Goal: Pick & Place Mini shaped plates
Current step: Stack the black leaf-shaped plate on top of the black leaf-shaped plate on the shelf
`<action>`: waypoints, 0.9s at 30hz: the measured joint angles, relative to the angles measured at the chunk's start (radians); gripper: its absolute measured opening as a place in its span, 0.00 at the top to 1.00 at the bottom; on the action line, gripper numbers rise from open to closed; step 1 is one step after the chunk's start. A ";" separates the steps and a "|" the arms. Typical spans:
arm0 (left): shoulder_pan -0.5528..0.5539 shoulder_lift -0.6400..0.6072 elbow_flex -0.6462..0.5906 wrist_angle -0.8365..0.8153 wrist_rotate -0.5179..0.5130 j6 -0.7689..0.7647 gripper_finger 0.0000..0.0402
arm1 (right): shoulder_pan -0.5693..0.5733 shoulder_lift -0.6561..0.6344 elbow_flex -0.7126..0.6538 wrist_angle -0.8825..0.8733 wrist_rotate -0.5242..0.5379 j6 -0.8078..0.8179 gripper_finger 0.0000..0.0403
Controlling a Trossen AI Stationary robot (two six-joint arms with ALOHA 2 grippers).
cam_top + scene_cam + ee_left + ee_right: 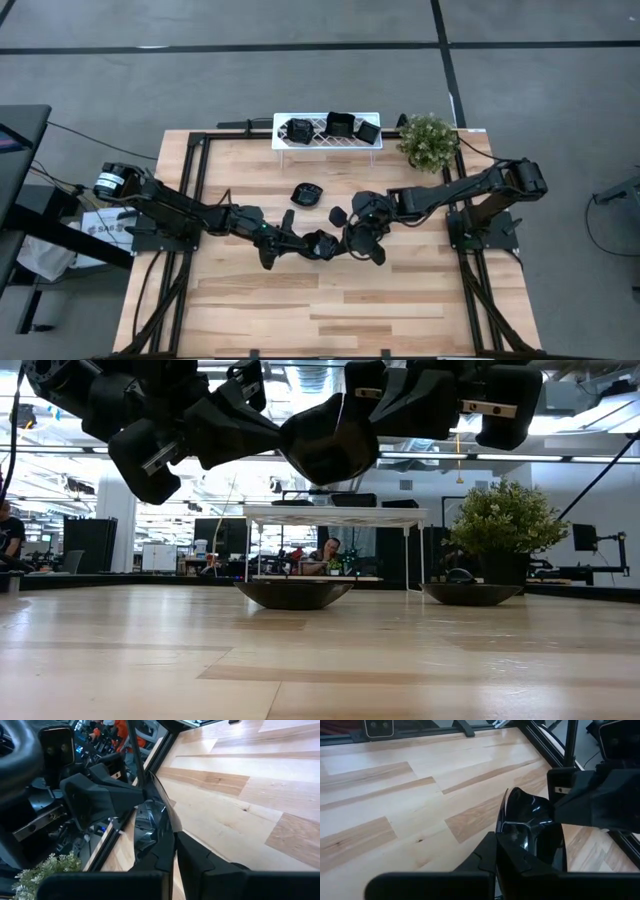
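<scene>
Handover in mid-air over the desk (330,300) centre. Left pincer (318,243) and right pincer (352,240) meet nose to nose at about 6 o'clock from the white lattice rack (327,131), both on one mini shaped plate (330,445), glossy black, held on edge well above the wood.

- Right pincer: clamped on the plate's rim; the right wrist view shows the dish standing between its fingers.
- Left pincer: fingers drawn together on the opposite rim of the same plate, seen edge-on in the left wrist view.
- Other plates: three on the rack at 12 o'clock; a lobed plate (308,193) and a small rounded plate (338,215) lie on the desk between rack and pincers.
- Potted plant (428,141) at the rack's 3 o'clock end.

Risks, as judged:
- Both pincers grip a thin, slick rim; if the right lets go before the left bites firmly, the plate may slip and drop to the desk.
- If either arm pulls while both hold, the dish may twist out or chip.
- Crowded wrists; a collision is possible on parting.
</scene>
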 joint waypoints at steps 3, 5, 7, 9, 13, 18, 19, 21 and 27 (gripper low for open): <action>0.000 0.000 0.000 0.003 0.000 0.000 0.95 | 0.009 0.000 0.000 0.001 0.003 0.001 0.99; 0.000 0.000 0.000 0.005 0.000 0.000 0.96 | 0.011 0.000 0.000 0.010 0.003 0.031 0.98; 0.000 0.000 0.000 0.013 -0.001 0.000 0.96 | 0.010 0.002 0.000 0.036 0.006 0.077 0.95; 0.000 0.000 0.000 0.026 -0.002 0.000 0.96 | 0.010 0.012 0.000 0.058 0.006 0.103 0.92; 0.000 0.000 0.000 0.043 0.029 0.000 0.96 | 0.008 0.046 0.000 0.100 0.009 0.103 0.85; 0.000 0.000 0.000 0.045 0.042 -0.023 0.96 | 0.009 0.068 0.000 0.145 0.038 0.105 0.77; 0.000 0.000 0.000 0.042 0.042 -0.026 0.96 | 0.009 0.068 -0.001 0.151 0.043 0.110 0.75; 0.000 0.000 -0.001 0.045 0.042 -0.027 0.97 | 0.008 0.067 0.000 0.170 0.043 0.128 0.72; 0.000 0.000 -0.002 0.044 0.042 -0.030 0.97 | 0.009 0.061 0.000 0.186 0.079 0.155 0.61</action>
